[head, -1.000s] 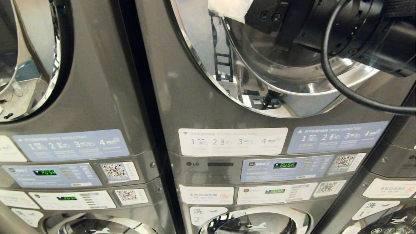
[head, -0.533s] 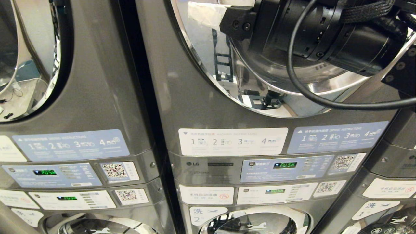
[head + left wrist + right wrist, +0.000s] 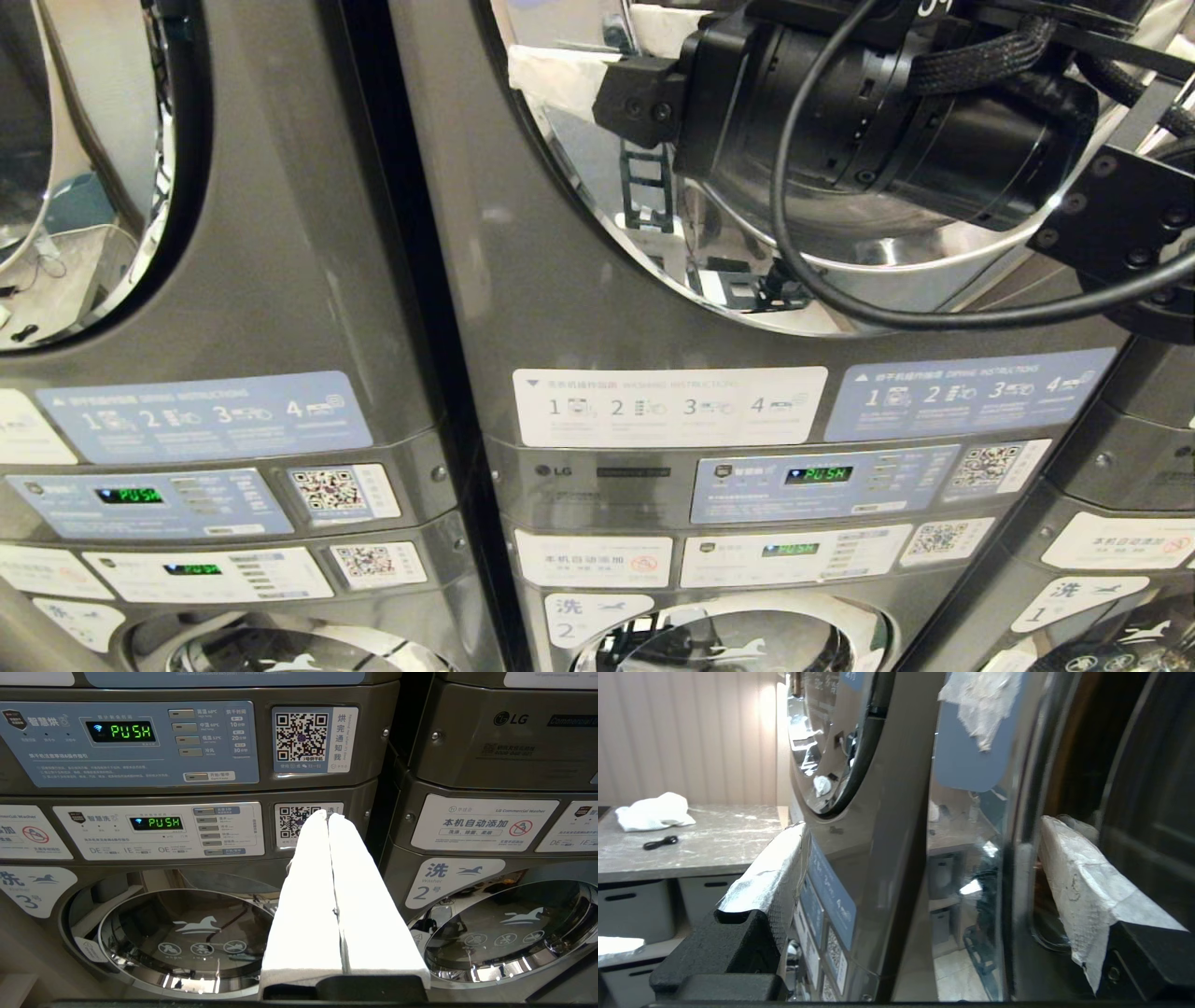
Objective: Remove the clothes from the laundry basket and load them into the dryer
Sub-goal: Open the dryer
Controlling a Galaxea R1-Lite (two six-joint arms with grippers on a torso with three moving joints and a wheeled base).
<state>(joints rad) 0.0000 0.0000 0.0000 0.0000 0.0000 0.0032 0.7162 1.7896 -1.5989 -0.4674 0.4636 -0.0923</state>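
Right hand shifted left across dryer door opening, fingers spread wide, empty, straddling door rim; white cloth on counter, no laundry basket visible; left hand pressed together, parked

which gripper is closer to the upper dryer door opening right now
Right. The right gripper is up at the dryer opening, fingers spread. The left gripper hangs lower, fingers shut, in front of the washer control panels.
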